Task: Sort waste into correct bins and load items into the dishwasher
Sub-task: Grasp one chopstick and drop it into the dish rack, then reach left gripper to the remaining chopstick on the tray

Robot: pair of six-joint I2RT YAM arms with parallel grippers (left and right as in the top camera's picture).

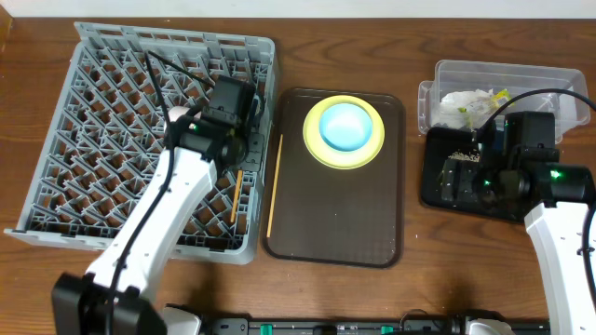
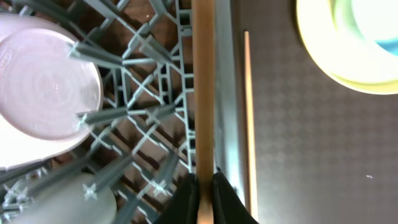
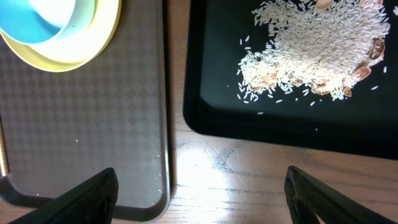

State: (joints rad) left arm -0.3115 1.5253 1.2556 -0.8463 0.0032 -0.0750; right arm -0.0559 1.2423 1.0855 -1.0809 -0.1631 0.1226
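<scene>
My left gripper [image 2: 203, 200] is shut on a wooden chopstick [image 2: 203, 93], which runs along the right rim of the grey dishwasher rack [image 1: 102, 140]. In the overhead view the left gripper [image 1: 238, 160] is over that rim, with the chopstick [image 1: 236, 195] below it. A second chopstick [image 2: 249, 112] lies on the brown tray's left edge. A white-pinkish bowl [image 2: 43, 93] sits in the rack. The yellow plate [image 1: 345, 160] carries the light blue bowl [image 1: 345, 126]. My right gripper [image 3: 202, 199] is open and empty, over bare table by the black tray [image 3: 280, 118] of crumbs [image 3: 311, 50].
The brown serving tray [image 1: 335, 214] lies between the rack and the bins. A clear tub [image 1: 549, 79] at the back right holds a white napkin [image 1: 466, 100] and a wrapper. A pale round object [image 2: 74, 202] sits in the rack near my left fingers.
</scene>
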